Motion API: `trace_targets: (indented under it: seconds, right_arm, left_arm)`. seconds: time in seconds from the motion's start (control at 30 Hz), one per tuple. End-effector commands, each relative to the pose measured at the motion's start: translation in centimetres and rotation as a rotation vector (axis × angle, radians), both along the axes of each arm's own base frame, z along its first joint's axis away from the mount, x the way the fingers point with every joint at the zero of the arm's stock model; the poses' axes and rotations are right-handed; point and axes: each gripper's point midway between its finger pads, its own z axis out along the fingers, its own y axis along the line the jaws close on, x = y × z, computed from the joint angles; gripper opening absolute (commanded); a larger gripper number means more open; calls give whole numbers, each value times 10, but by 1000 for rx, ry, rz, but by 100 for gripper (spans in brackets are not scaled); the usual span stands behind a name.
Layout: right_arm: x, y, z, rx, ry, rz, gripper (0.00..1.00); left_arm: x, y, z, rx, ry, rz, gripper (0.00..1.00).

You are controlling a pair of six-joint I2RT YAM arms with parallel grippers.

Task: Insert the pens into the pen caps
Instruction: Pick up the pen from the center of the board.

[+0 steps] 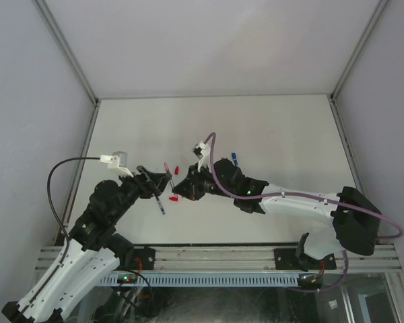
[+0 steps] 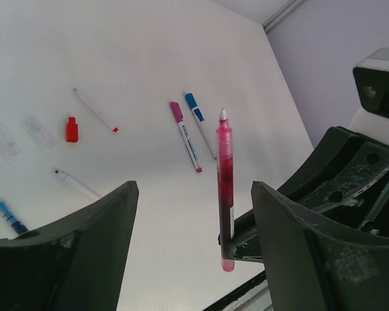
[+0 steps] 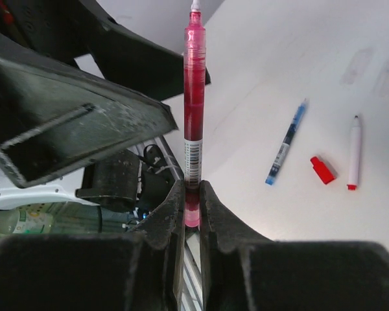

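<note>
**Held item.** The red pen [image 3: 193,97] has a slim, translucent red barrel, a printed white label band near its lower end and a small white tip. Its long axis runs across the fingers of the right gripper [image 3: 192,194]. The tip points away from them, and the opposite end sits between them. In the top view the pen [image 1: 167,168] shows as a short red streak above the table [image 1: 289,134], left of centre and about midway between the far and near edges.

**Right gripper.** The jaws are closed narrowly on the pen's lower end. The fingers are matt black and scuffed.

**Left gripper.** The left gripper [image 2: 193,188] stands wide, with one dark, worn finger [image 2: 104,240] on each side of the pen [image 2: 225,188]. A gap shows on both sides, and the pen lies closer to the finger on the right of the left wrist view.

**Items on the table.** The surface is plain white and smooth.
- A magenta-capped pen [image 2: 185,136] and a blue-capped pen [image 2: 200,123] lie just beside each other, almost parallel.
- A red cap [image 2: 72,129], short and blocky, lies near a thin white pen with a red tip [image 2: 96,111].
- A second white pen [image 2: 76,184] and a blue pen [image 2: 6,214] lie apart from these.
</note>
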Motion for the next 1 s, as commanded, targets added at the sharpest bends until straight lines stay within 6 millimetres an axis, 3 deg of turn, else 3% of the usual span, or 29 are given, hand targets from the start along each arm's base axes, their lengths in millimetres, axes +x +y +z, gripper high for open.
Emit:
trace_targets:
  seconds: [0.0,0.23,0.73,0.97]
  right_arm:
    - [1,5,42,132,-58,-4,0]
    - [1,10,48,164,-63,0,0]
    - [22,7,58,190,-105,-45,0]
    - [22,12,64,190,-130,-21,0]
  left_arm:
    - [1,-8,9,-52,-33,-28,74]
    - [0,-16,12,-74,-41,-69,63]
    - [-6,-28,12,-114,-43,-140,48]
    - [-8,-32,11,-118,-40,-164,43]
